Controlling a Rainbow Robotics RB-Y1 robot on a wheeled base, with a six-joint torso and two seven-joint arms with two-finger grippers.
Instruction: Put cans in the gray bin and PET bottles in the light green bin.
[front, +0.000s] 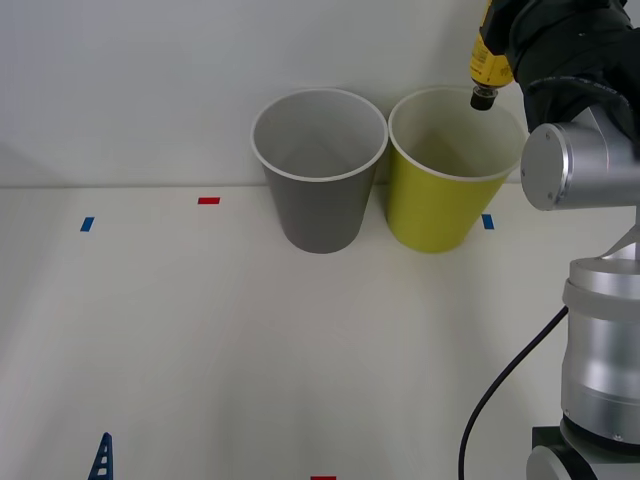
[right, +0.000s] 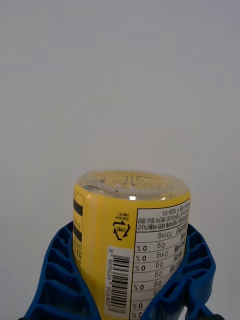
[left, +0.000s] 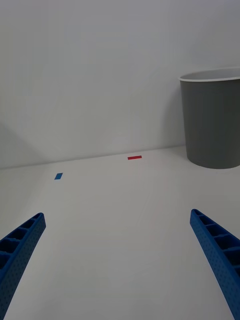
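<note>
Table (front: 200, 350) in front of me is open, wide room to pass. Gray bin (front: 318, 170) and light green bin (front: 445, 175) stand side by side at the back, rims touching or nearly, blocking there.

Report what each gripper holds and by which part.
The right gripper holds the PET bottle by its yellow-labelled body, cap down, above the light green bin. The left gripper is open, holding nothing, well above the table.
</note>
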